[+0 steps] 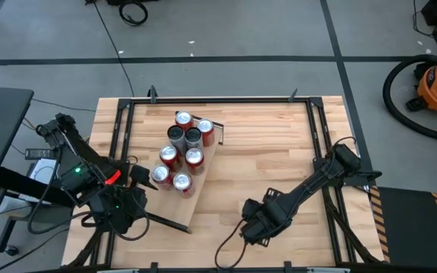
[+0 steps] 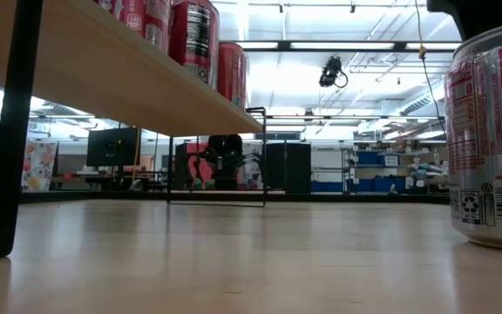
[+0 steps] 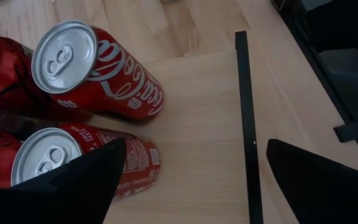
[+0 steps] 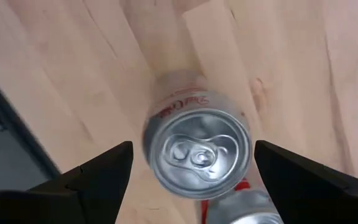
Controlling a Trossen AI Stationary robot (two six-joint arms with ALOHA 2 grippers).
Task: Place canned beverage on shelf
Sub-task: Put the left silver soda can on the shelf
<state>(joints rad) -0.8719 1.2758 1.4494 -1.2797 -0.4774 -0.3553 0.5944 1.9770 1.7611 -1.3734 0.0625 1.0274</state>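
A: Where's the silver can (image 4: 197,152)?
B: Upright on the table (image 1: 279,152), centred between the right gripper (image 4: 190,180)'s spread jaws, untouched.
A: And the left gripper (image 3: 191,180)?
B: Jaws wide apart over the shelf (image 3: 197,124)'s bare end; red cans (image 3: 98,68) stand just beyond one finger.

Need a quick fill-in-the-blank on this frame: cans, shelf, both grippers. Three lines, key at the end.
1. The silver can under the right gripper stands on the ___, not on the shelf.
2. The cans on the shelf by the left gripper are ___ in colour.
3. Both grippers are ___, gripping nothing.
Missing words: tabletop; red; open.
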